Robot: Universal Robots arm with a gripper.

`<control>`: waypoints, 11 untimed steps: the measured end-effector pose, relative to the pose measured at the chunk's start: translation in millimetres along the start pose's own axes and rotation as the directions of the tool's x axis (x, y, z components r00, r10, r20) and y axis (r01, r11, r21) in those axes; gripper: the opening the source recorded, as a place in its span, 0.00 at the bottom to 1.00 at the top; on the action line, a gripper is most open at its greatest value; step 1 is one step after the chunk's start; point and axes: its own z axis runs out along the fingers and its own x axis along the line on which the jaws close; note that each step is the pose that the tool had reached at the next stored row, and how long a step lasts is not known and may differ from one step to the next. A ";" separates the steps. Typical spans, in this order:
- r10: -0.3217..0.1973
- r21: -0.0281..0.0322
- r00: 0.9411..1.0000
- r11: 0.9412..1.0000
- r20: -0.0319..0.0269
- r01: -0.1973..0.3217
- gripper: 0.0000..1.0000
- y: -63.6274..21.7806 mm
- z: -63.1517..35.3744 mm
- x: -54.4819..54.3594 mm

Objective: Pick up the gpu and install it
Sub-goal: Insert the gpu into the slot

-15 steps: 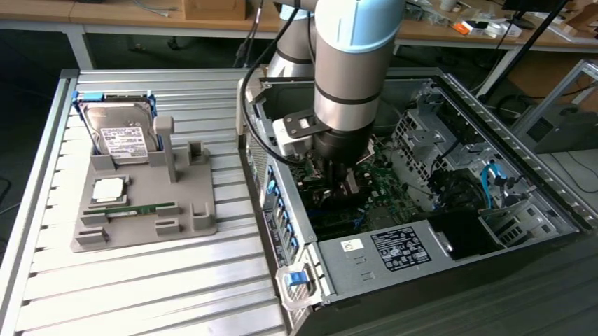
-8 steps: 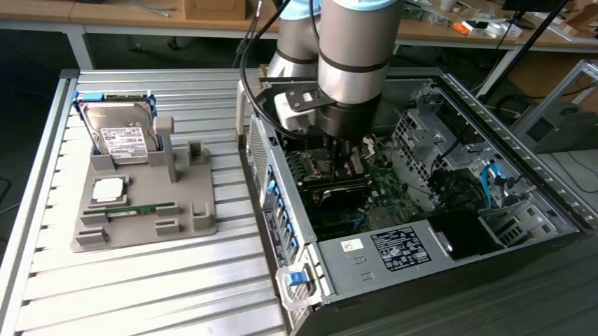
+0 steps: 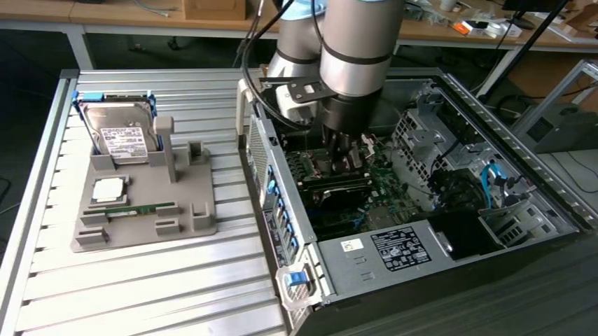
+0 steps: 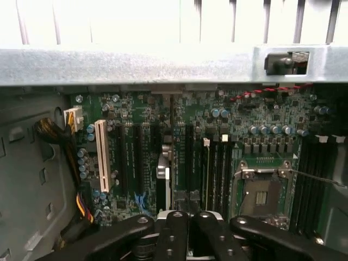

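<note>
Black jaws (image 4: 187,217) sit pressed together, tips nearly touching, pointing down at the motherboard (image 4: 261,119). In the exterior view the jaws (image 3: 341,159) are down inside the open computer case (image 3: 374,266), with the grey arm (image 3: 360,56) rising straight above them.

Just past the tips stands the gpu (image 4: 172,141), seen edge-on as a thin dark board upright among the long black expansion slots, with a silvery metal piece (image 4: 163,166) against its side. Its near end reaches right up to the tips. Cannot tell whether the jaws pinch the card's edge or only rest beside it.

To one side of the card is a white slot (image 4: 101,155), then a bundle of yellow and black wires (image 4: 54,136) against the grey case wall. To the other side is the empty processor socket (image 4: 260,196) with its metal frame. Beyond the board runs the case's metal rim (image 4: 163,65).

Farther out, in the exterior view, the case lies on its side on the ribbed metal counter (image 3: 140,280). On the exterior view's left, well apart from the case, a grey holder (image 3: 187,203) carries a hard drive (image 3: 122,136) standing tilted at its back, a square processor chip (image 3: 108,187) and a narrow green memory stick (image 3: 131,208) standing on its long edge near its front.
</note>
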 end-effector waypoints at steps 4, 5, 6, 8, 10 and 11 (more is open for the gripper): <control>0.001 -0.089 1.000 0.996 0.000 -0.001 0.10 -1.0 0.6 0.0; 0.002 -0.108 1.000 0.994 0.000 -0.002 0.10 -1.1 0.7 0.0; 0.002 -0.126 1.000 0.992 -0.001 -0.002 0.10 -1.1 0.8 0.0; 0.002 -0.161 1.000 0.987 -0.001 -0.003 0.10 -1.3 1.0 0.0; 0.003 -0.183 1.000 0.983 -0.001 -0.003 0.10 -1.3 1.4 0.3; 0.003 -0.183 1.000 0.983 -0.001 -0.003 0.10 -1.3 1.3 0.5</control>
